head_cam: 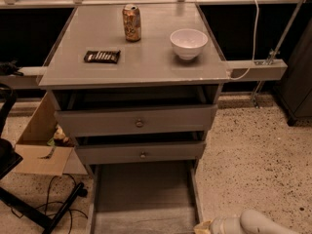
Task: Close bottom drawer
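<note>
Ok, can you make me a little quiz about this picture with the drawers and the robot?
1. True or false: the bottom drawer is pushed fully in.
2. What stands nearest the white bowl? A) soda can B) cardboard box C) snack bar
3. Where is the gripper?
Key: 1 false, it is pulled far out. 2 A. 3 Low at the picture's bottom edge, beside the bottom drawer's front corner.

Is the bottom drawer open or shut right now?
Open: the bottom drawer sticks far out below the middle drawer, tray exposed. The gripper is by its front right corner.
</note>
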{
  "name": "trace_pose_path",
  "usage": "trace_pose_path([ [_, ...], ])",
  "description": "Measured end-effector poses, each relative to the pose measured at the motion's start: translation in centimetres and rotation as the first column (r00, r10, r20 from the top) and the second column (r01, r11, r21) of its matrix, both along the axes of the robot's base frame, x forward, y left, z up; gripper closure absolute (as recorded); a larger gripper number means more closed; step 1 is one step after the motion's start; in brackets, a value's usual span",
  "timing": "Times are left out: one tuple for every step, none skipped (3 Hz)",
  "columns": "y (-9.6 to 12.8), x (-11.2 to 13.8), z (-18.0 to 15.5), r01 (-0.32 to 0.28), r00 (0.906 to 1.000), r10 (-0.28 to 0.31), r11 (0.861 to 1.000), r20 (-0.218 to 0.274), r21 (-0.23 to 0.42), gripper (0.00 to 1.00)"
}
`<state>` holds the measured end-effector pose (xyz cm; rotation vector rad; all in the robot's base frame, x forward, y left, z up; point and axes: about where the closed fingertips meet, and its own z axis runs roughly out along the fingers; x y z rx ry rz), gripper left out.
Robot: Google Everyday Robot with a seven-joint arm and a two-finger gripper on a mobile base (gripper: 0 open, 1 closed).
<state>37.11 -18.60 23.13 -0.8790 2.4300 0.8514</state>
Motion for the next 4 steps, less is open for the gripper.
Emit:
trace_pose_path([
  [-0.9, -2.9, -2.0, -0.001, 0.9999, 0.001, 1.000, -0.012, 0.008, 1.00],
  [-2.0, -9.4, -4.4, -0.024, 0.9997, 0.023, 0.999, 0.006, 0.029, 1.00],
  [-1.8, -12.6, -7.8, -0.041, 0.9980, 0.038, 0.998, 0.051, 0.055, 1.00],
  [1.0, -12.1, -10.4, -0.087, 0.9872, 0.069, 0.989, 0.144, 0.123, 1.00],
])
